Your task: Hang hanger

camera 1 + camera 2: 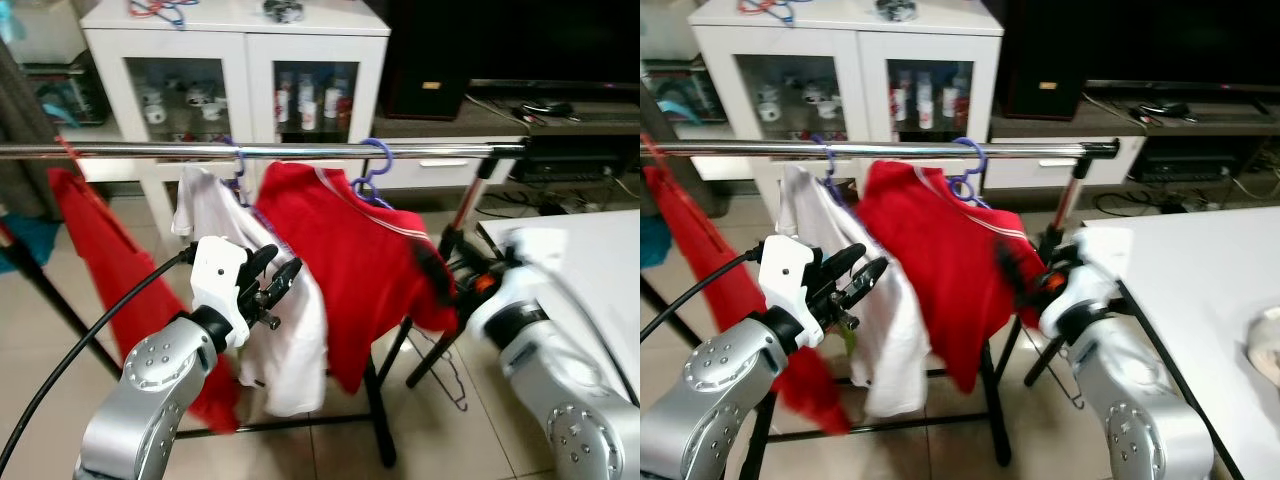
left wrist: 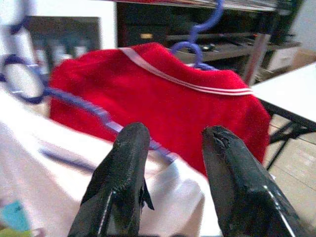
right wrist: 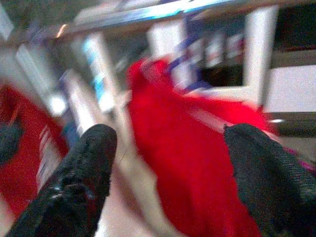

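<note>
The purple hanger [image 1: 372, 170] hung hooked over the rail [image 1: 300, 150], carrying a red shirt [image 1: 355, 250]. Beside it on the rail hung a white shirt [image 1: 285, 330]. Left gripper [image 1: 278, 283] hovered before the white shirt, fingers apart, empty. Right gripper [image 3: 168, 163] faced the red shirt, fingers spread, empty.

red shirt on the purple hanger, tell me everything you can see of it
The red shirt looks like soft fleecy cloth with a thin white stripe along its collar and shoulder. It hangs on a purple hanger hooked over the chrome rail, tilted so it slopes down toward the robot's right. Its left edge lies against the white shirt. The right gripper is at its right shoulder, blurred; the left gripper is open in front of the white shirt.
</note>
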`<state>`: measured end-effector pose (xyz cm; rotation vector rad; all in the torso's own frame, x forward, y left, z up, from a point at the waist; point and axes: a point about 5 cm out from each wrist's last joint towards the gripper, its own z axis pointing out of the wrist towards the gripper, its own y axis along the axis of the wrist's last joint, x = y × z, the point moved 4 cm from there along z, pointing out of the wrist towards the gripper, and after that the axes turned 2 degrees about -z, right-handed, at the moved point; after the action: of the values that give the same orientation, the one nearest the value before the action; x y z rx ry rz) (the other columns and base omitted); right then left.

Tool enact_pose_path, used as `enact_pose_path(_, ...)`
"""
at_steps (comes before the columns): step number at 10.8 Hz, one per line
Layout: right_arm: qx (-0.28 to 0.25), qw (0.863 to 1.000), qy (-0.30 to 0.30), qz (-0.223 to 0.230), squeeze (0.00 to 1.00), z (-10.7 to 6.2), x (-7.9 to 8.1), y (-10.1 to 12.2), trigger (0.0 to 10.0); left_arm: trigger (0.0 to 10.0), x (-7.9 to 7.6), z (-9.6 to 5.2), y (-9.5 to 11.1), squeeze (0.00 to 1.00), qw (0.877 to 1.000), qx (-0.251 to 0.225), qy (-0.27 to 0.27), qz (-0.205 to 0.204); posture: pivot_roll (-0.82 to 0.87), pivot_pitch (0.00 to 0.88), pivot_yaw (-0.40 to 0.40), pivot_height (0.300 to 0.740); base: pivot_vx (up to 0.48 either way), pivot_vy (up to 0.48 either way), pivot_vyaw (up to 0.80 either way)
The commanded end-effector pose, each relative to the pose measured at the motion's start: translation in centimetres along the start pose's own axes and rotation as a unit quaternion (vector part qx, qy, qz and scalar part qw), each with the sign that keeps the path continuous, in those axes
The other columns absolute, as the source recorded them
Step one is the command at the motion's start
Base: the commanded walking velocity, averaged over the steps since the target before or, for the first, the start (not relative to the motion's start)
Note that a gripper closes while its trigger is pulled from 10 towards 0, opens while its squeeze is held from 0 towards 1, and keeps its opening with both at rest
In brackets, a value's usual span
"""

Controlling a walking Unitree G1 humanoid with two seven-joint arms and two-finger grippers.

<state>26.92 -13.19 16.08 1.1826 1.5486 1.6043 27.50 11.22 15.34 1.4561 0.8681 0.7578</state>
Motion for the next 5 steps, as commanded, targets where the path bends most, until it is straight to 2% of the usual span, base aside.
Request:
enact_pose_path(1, -0.008, 0.999, 0.03, -0.015, 1.0, 0.1, 1.1, 0.4, 10.0, 10.0, 0.0, -0.2, 0.4, 0.0, 1.0, -0.006, 0.006, 0.012, 0.1, 0.0, -0.052, 0.74, 0.0, 0.0, 0.8)
enact_pose_path(3, -0.015, 0.999, 0.046, 0.012, 1.0, 0.6, 1.5, 0.5, 10.0, 10.0, 0.2, -0.3, 0.6, 0.0, 1.0, -0.007, 0.018, 0.012, 0.1, 0.0, -0.054, 0.74, 0.0, 0.0, 0.8)
enact_pose_path(5, -0.021, 0.998, 0.053, 0.011, 1.0, 1.3, 1.4, 0.6, 10.0, 10.0, 0.5, -0.2, 1.2, 0.0, 0.999, -0.019, 0.029, 0.015, 0.11, 0.0, -0.055, 0.74, 0.0, 0.0, 0.8)
